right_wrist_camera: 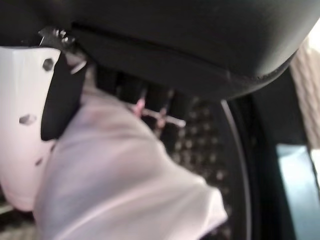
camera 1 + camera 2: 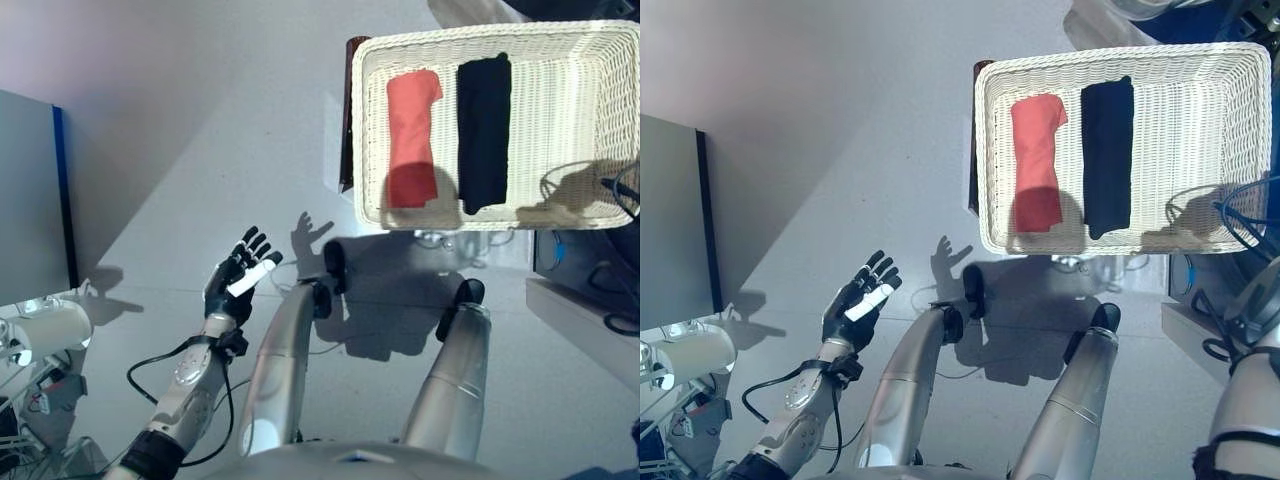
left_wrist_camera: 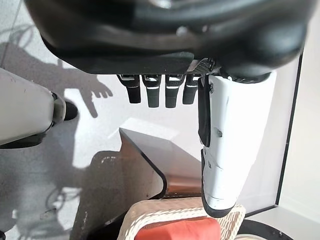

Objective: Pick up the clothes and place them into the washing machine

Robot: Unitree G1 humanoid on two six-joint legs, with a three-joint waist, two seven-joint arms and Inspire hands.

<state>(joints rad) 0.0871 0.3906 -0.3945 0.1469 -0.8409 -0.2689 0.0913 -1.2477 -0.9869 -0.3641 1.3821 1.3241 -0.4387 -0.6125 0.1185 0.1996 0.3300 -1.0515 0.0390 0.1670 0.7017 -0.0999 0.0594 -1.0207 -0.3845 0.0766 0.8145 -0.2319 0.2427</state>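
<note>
White wicker, that's the rectangular laundry basket point(image 2: 372, 130) sitting on a low brown stand out in front of the robot. Two folded pieces lie flat in it side by side without touching: a red folded garment point(image 2: 411, 137) toward the basket's left edge and a black folded garment point(image 2: 485, 133) nearer its middle. The right half of the basket is just bare weave.

The left hand point(image 2: 236, 279) hangs over the floor well short of the basket's near-left corner, fingers straight and spread, white-covered thumb point(image 2: 251, 277) sticking out, holding nothing. Its wrist camera looks past those straight fingers point(image 3: 159, 92) at the basket rim and a sliver of the red piece.

The right hand point(image 1: 150, 45) only turns up in its own wrist camera. It's got a pale pinkish-white cloth point(image 1: 120, 185) bunched against the palm, with the white thumb point(image 1: 22, 120) pressed alongside it, so it's clamped on that cloth. Behind the cloth there's a dark perforated metal drum point(image 1: 212, 145) with a curved rim, right up close.
</note>
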